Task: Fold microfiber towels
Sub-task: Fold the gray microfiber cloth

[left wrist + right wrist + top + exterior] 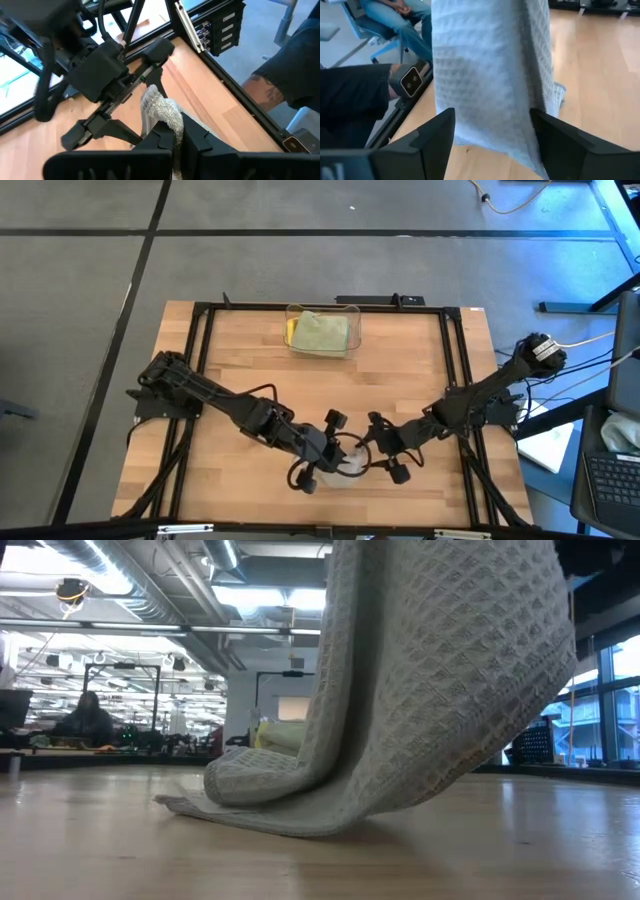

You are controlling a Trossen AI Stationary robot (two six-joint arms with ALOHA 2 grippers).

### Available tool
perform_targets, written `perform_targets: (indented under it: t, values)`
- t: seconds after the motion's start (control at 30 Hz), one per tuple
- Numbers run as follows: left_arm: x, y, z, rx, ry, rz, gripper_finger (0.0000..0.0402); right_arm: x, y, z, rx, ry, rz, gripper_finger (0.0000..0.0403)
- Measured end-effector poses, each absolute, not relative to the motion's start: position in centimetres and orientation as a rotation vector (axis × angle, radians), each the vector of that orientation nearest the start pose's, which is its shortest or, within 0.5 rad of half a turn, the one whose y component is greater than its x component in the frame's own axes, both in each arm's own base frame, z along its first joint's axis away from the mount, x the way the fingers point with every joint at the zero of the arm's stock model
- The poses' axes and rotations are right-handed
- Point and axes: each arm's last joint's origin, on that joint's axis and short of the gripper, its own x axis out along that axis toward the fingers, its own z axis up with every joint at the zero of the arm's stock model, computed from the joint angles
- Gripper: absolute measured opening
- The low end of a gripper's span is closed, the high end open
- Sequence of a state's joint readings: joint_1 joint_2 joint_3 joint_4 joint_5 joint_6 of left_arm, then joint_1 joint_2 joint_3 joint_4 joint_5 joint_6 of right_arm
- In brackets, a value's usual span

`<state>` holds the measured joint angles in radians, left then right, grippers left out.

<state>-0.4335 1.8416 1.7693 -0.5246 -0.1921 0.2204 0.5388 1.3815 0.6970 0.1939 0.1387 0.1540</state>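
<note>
The grey towel [420,690] hangs at the near edge of the table [240,360], well apart from the clear bin [322,331] at the far edge; its lower end drapes onto the wood in a loose fold, and its upper end is cut off in the low view. From above, most of it is hidden beneath the two arms. The left gripper [176,137] is clamped shut on a bunched part of the grey towel, holding it up. The right gripper [492,132] faces it just beside, fingers spread wide with the hanging cloth between them; contact cannot be determined. Inside the bin lie a sage green towel [322,333] and a yellow towel [291,330], mostly covered
</note>
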Motion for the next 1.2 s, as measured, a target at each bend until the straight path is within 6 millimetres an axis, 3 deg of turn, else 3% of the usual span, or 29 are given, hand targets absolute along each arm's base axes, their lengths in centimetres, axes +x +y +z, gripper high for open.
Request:
perform_targets:
  t: [0.17,0.37,0.57,0.8,0.9,1.1,1.2]
  values:
    - [38.3,-17.2,34.6,0.396,0.538,-0.298,0.0000,23.7,13.7,19.2,0.026,0.456,0.352,0.0256]
    - [38.3,-17.2,34.7,0.392,0.530,-0.300,0.0000,23.0,12.2,17.1,0.067,0.471,0.218,0.0256]
    - [38.2,-17.4,34.7,0.390,0.531,-0.305,0.0000,20.7,11.0,15.1,0.388,0.344,0.321,0.0256]
    - [38.2,-17.4,34.7,0.391,0.530,-0.306,0.0000,17.2,9.4,13.2,0.673,0.192,0.290,0.0256]
    - [38.2,-17.5,34.7,0.392,0.521,-0.306,0.0000,17.7,10.5,12.7,0.681,0.229,0.315,0.0256]
    - [38.3,-17.4,35.2,0.401,0.484,-0.297,0.0000,21.1,13.4,12.1,0.610,0.241,0.424,0.0256]
    - [38.3,-17.3,35.2,0.401,0.483,-0.297,0.0000,22.5,14.1,10.8,0.603,0.282,0.455,0.0256]
